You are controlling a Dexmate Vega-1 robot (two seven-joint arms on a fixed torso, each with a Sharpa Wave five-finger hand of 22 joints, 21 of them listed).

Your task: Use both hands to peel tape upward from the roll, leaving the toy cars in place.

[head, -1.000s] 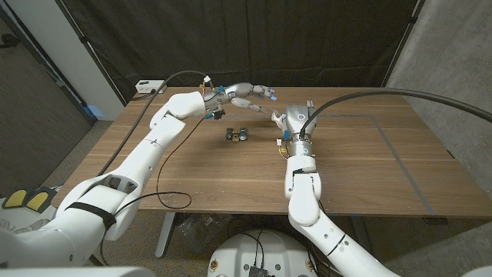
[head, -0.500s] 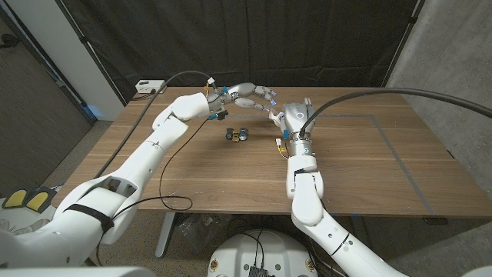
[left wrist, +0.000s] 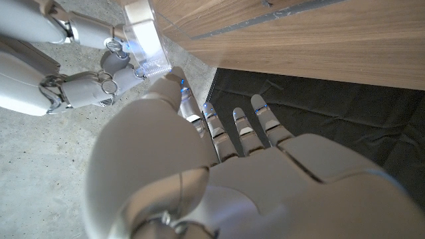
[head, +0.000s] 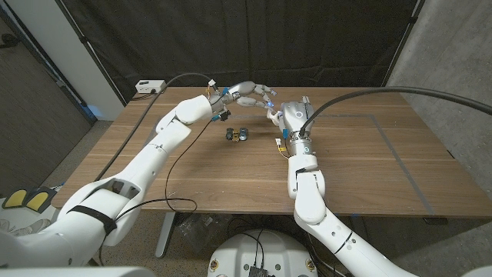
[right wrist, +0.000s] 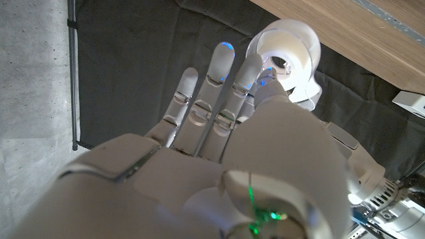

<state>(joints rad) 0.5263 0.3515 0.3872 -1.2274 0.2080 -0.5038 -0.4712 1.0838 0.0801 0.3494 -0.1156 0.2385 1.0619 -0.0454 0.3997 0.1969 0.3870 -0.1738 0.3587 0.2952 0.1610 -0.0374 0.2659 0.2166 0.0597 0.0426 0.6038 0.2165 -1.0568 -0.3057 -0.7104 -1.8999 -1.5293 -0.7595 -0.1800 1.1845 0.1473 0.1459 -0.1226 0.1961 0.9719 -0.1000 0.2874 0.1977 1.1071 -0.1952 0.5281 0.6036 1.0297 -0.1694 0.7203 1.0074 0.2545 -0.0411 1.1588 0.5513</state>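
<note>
Both arms reach out over the far middle of the wooden table (head: 361, 165), and the two hands meet in the air above it. The left hand (head: 247, 94) comes in from the left with its fingers (head: 261, 93) stretched toward the right hand (head: 286, 117), which stands upright on a raised forearm, wrist bent.

In the right wrist view the roll of tape (right wrist: 287, 58) is a smooth white ring with a hollow core, sitting just beyond the right hand's fingers (right wrist: 219, 73); they lie straight and close together, only the thumb and index tips at the roll's side. Whether they actually pinch the roll I cannot tell.

In the left wrist view the roll of tape (left wrist: 147, 45), seen edge-on, is between the two hands. The left thumb tip touches its lower edge while the other left fingers stay straight and slightly apart; the right hand's fingers curl at the roll's far end. A firm grip by the left hand cannot be confirmed.

The toy cars (head: 235, 134) sit on the bare wood grain below the hands, a small dark pair side by side, with a yellow car (head: 221, 115) between them. A white box (head: 149, 87) lies at the table's far left corner.
</note>
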